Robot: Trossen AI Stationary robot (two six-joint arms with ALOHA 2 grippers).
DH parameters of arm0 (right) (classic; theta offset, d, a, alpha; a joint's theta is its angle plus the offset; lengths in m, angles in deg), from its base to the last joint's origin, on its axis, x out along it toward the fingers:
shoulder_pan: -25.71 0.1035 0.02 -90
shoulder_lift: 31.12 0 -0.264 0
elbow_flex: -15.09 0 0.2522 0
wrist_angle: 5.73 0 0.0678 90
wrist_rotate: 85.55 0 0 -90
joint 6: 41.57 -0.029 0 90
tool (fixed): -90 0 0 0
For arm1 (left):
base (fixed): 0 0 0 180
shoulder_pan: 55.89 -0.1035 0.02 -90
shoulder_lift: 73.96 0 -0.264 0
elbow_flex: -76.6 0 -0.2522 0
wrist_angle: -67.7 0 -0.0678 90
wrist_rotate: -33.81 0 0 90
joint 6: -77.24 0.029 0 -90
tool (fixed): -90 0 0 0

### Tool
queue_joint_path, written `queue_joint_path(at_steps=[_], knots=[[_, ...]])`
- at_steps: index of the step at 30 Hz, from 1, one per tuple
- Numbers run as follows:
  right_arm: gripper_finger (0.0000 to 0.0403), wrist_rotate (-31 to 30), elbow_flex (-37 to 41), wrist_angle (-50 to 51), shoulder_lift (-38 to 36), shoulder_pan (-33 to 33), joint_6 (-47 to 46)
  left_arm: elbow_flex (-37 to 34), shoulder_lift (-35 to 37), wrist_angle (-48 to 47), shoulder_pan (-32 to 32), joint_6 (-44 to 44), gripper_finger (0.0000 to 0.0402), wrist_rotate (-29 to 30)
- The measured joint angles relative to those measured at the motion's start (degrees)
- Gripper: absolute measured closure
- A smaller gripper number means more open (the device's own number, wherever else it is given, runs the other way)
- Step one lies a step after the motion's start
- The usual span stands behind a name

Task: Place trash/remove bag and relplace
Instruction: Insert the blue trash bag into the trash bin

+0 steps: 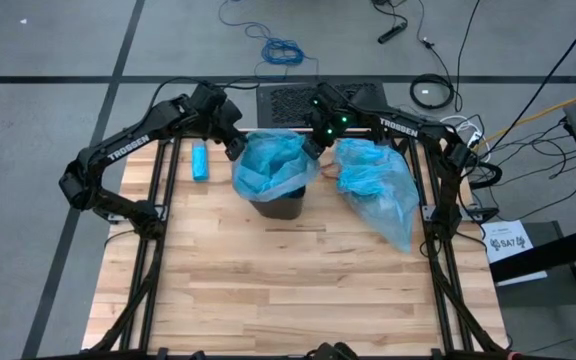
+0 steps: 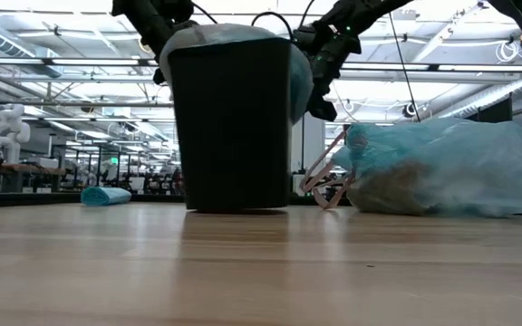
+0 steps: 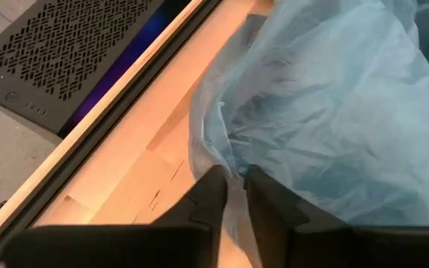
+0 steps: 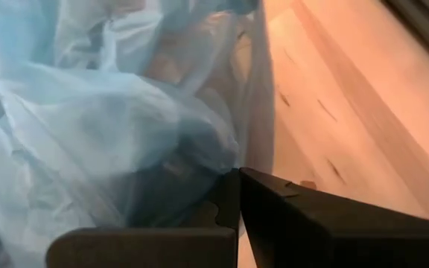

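Both arms are up at the far edge of the bench (image 1: 298, 290), 1 on each side of the dark bin (image 1: 278, 205). The left gripper (image 1: 234, 152) sits at the bin's left rim, and in its wrist view the jaws stand nearly closed, pinching a thin fold of the fresh blue liner (image 1: 271, 165). The right gripper (image 1: 311, 147) works the opposite rim; its jaws look pressed together with film bunched against them, though whether they truly have the plastic I cannot tell for sure.

The relation that matters — the liner's mouth lies between the 2 grippers, its edge running across the bin top from 1 to the other, so each arm is nearest its own side of the rim. My read is that the next move calls for drawing that edge outward and down over the rim on both sides.

The trash is already out of the way: it sits inside the full bag (image 1: 378, 185) lying on its side just right of the bin, brownish lumps showing dimly through the film in the low view, pink drawstrings (image 2: 326, 186) trailing at its neck.

The liner is thin, translucent, crinkly and slippery-looking; the bin is rigid, matte and tapered. A small solid blue oblong (image 1: 200, 161) rests left of the bin, untouched.
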Motion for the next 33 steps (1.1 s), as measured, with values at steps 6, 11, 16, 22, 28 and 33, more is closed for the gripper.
queue_joint_path(at_steps=[6, 11, 16, 22, 28, 33], knots=[[0.0403, -0.1, 0.0, -0.8, 0.0, 2.1, -0.3, 0.7, 0.0, 0.3, 0.0, -0.3, 0.0362, 0.0], [0.0403, -0.1, 0.0, -0.5, 0.0, 3.1, -1.7, 2.3, 0.0, 0.3, 0.1, -0.2, 0.0328, -3.4], [0.0403, -0.5, 0.0, -0.3, 0.0, 3.8, -3.6, 2.3, 0.0, -0.7, 0.0, 0.2, 0.0268, -4.3], [0.0403, -1.5, 0.0, -0.3, 0.0, 4.3, -6.2, 2.3, 0.0, -4.0, 0.0, 2.8, 0.0215, -3.9], [0.0403, -1.6, 0.0, -0.3, 0.0, 4.3, -7.7, 2.4, 2.2, -2.4, -0.2, 3.3, 0.0210, -3.8], [0.0403, -1.6, 0.0, -0.2, 0.0, 4.8, -8.2, 2.4, 3.9, 0.8, -1.0, 5.1, 0.0210, -4.3]])
